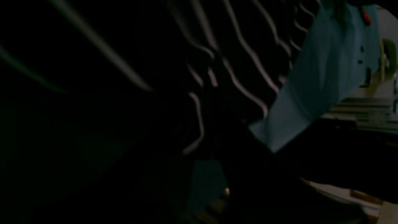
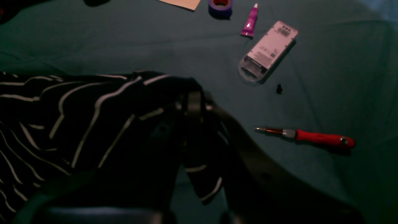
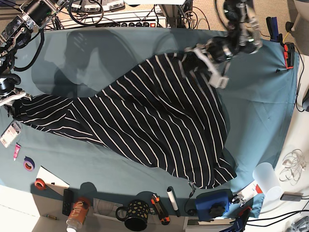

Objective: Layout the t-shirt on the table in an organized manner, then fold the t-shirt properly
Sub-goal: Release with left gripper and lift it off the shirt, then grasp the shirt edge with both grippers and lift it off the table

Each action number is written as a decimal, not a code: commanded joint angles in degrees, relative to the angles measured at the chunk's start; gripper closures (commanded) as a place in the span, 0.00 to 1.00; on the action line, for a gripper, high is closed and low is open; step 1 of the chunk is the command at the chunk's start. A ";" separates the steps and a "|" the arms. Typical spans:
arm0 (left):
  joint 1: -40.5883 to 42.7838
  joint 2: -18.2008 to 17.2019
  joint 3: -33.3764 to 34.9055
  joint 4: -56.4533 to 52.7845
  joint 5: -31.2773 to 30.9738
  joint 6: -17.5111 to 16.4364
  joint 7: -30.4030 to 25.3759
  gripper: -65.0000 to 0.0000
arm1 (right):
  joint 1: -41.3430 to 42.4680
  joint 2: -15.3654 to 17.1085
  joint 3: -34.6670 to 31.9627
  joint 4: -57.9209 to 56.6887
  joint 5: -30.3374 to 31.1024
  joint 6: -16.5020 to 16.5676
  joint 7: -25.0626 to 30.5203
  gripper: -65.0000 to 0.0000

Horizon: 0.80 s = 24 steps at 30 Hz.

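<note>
The t-shirt (image 3: pixel 145 121) is spread diagonally across the table (image 3: pixel 260 106). One edge is pinched between the closed fingers of the left gripper (image 3: pixel 193 55). The opposite end is clamped in the right gripper (image 2: pixel 194 104); a red screwdriver (image 2: pixel 311 137) lies beyond its fingers.

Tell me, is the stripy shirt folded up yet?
Not yet. The t-shirt is stretched out unfolded and wrinkly across the table, with the right gripper and left gripper each pinching one end.
</note>
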 commanded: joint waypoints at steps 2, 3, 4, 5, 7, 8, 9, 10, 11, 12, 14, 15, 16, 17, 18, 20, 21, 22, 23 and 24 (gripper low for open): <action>0.35 -0.52 -4.15 1.86 -2.58 -1.75 4.09 1.00 | 0.76 1.46 0.35 0.98 0.52 0.20 1.62 1.00; 0.35 -0.52 -6.12 2.40 -5.01 -2.95 6.49 1.00 | 0.76 1.46 0.35 0.98 0.52 0.17 1.62 1.00; 0.37 -0.52 -7.98 2.78 -7.19 -4.13 8.85 1.00 | 0.76 1.46 0.35 0.98 0.55 0.17 1.64 1.00; 0.50 -0.52 -9.81 2.95 -9.14 -5.70 10.45 1.00 | 0.76 1.46 0.35 0.98 0.57 0.17 1.64 1.00; 0.98 -0.55 -13.20 3.02 -12.52 -7.63 12.02 1.00 | 0.76 1.46 0.35 0.98 0.59 0.17 1.64 1.00; 1.38 -0.59 -14.71 3.02 -14.01 -7.58 12.13 1.00 | 0.76 1.46 0.35 0.98 0.66 0.20 1.64 1.00; 1.81 -0.79 -15.93 3.02 -15.87 -7.61 12.11 1.00 | 0.76 1.46 0.35 0.98 0.92 0.17 1.62 1.00; 2.27 -0.96 -17.11 3.02 -17.90 -7.61 12.13 1.00 | 0.76 1.46 0.35 0.98 1.29 0.17 1.57 1.00; 2.71 -1.07 -18.25 3.02 -20.15 -7.63 12.11 1.00 | 0.76 1.46 0.35 0.98 2.21 0.17 1.51 1.00; 3.10 -1.16 -19.39 3.02 -22.40 -7.65 12.07 1.00 | 0.76 1.44 0.35 0.98 3.19 0.17 1.33 1.00; 3.41 -1.14 -21.86 3.04 -27.12 -9.25 11.93 1.00 | 0.74 1.46 0.50 0.98 6.75 0.20 0.35 1.00; 3.34 -1.16 -23.17 3.04 -29.51 -10.19 11.91 1.00 | 0.74 1.46 0.79 1.01 9.29 0.48 -0.48 1.00; 3.32 -1.16 -24.55 3.04 -32.20 -10.82 11.89 1.00 | 0.74 1.46 1.38 1.01 12.20 1.88 -1.33 1.00; 3.30 -1.16 -25.88 3.08 -34.91 -11.19 11.91 1.00 | 0.74 1.44 2.21 1.01 14.84 3.19 -2.49 1.00; 3.32 -1.18 -27.04 3.15 -36.39 -11.28 11.93 1.00 | 0.76 1.46 3.19 1.01 17.29 4.44 -3.58 1.00; 3.41 -2.03 -27.89 3.15 -33.75 -11.26 12.11 1.00 | 0.72 1.44 5.49 1.01 22.60 7.67 -5.97 1.00; 3.50 -2.91 -27.76 3.15 -30.97 -11.21 12.61 1.00 | 0.68 1.44 6.80 1.01 26.38 9.94 -7.78 1.00; 3.72 -4.00 -27.32 3.15 -29.16 -11.19 13.25 1.00 | 0.44 1.46 8.11 1.01 30.77 9.96 -9.68 1.00; 4.00 -5.16 -26.80 3.15 -28.83 -11.13 14.01 1.00 | 0.20 1.46 9.33 1.01 35.50 9.96 -11.82 1.00; 4.22 -6.40 -26.38 3.15 -30.49 -11.04 14.73 1.00 | -0.20 1.46 10.43 1.01 40.26 9.96 -14.01 1.00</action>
